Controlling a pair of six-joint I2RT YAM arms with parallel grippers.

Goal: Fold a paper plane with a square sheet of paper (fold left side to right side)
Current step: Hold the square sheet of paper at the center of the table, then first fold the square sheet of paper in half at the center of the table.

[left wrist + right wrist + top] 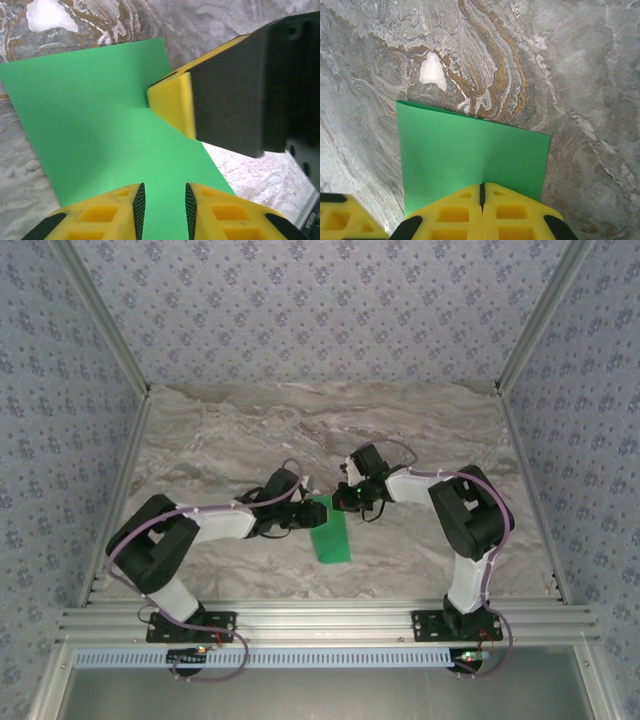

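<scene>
the top camera looks down from high behind both arm bases (190,625) over the whole marble table (300,430), while each wrist camera peers from close past its own yellow fingers (100,215) at the same green sheet (90,115) lying there

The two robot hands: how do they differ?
The left hand has its fingers slightly apart; the right hand has them shut tight. The left hand reaches in from the left, the right hand from the right. Both have yellow fingers above the bright green paper sheet.

Marble tbl (400,430) w/ green paper (332,535) (folded narrow)
</scene>
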